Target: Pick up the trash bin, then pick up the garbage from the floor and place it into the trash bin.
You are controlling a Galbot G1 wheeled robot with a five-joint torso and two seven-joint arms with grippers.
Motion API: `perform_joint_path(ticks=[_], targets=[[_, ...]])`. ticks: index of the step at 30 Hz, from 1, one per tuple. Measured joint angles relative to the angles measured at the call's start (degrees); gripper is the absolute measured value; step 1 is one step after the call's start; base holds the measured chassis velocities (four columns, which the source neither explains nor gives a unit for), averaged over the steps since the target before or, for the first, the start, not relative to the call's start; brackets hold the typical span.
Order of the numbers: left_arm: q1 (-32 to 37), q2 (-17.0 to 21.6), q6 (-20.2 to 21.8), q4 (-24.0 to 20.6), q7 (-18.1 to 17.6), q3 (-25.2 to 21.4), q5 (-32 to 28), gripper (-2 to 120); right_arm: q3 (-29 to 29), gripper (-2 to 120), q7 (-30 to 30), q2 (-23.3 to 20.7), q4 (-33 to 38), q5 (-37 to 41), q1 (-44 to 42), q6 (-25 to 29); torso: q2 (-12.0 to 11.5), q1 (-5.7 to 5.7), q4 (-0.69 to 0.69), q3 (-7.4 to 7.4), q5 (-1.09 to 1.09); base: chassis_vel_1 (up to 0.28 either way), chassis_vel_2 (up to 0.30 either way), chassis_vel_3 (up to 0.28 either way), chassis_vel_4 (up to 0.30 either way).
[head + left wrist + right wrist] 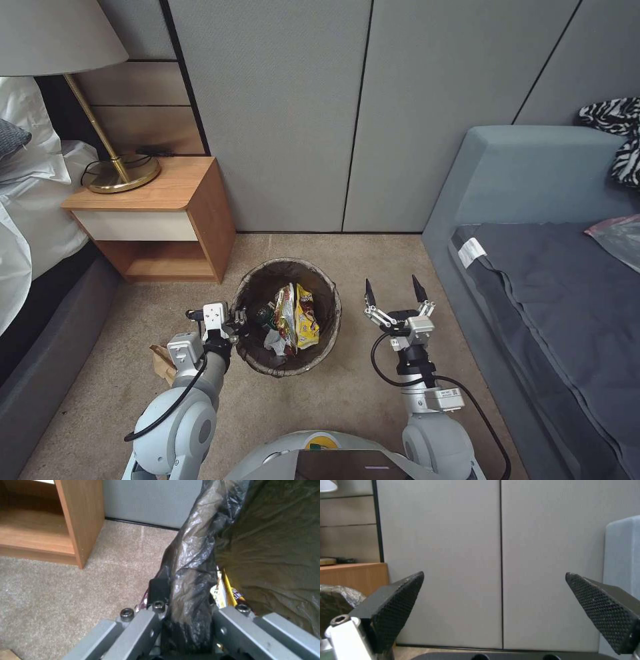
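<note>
The trash bin (288, 265), round with a dark bag liner, is in front of me over the carpet in the head view. Red and yellow snack wrappers (298, 323) and other garbage lie inside it. My left gripper (238, 325) is shut on the bin's left rim; the left wrist view shows the crinkled liner (190, 562) pinched between its fingers (156, 592). A brown paper scrap (161, 361) lies on the floor to the left of my left arm. My right gripper (395, 289) hovers just right of the bin, open and holding nothing, with its fingers (398, 602) spread wide.
A wooden nightstand (160, 220) with a brass lamp (123, 170) stands at the back left beside a bed (27, 200). A blue-grey sofa (533, 233) lines the right side. Grey wall panels (300, 113) close off the back. Bare carpet (320, 393) lies around the bin.
</note>
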Motion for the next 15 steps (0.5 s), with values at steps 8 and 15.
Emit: perform_joint_path(ticks=[8, 15], targets=[[-0.06, 0.00, -0.03, -0.10, 0.08, -0.10, -0.04, 2, 0.03, 100, -0.08, -0.15, -0.16, 0.61, 0.44, -0.64, 0.00, 0.00, 0.00, 0.00, 0.00, 0.000, 0.000, 0.000, 0.000], [-0.11, -0.03, -0.26, -0.10, 0.08, -0.20, -0.09, 2, -0.01, 100, -0.31, -0.16, -0.42, 0.62, 0.66, -0.65, 0.00, 0.00, 0.00, 0.00, 0.00, 0.046, 0.041, 0.049, 0.054]])
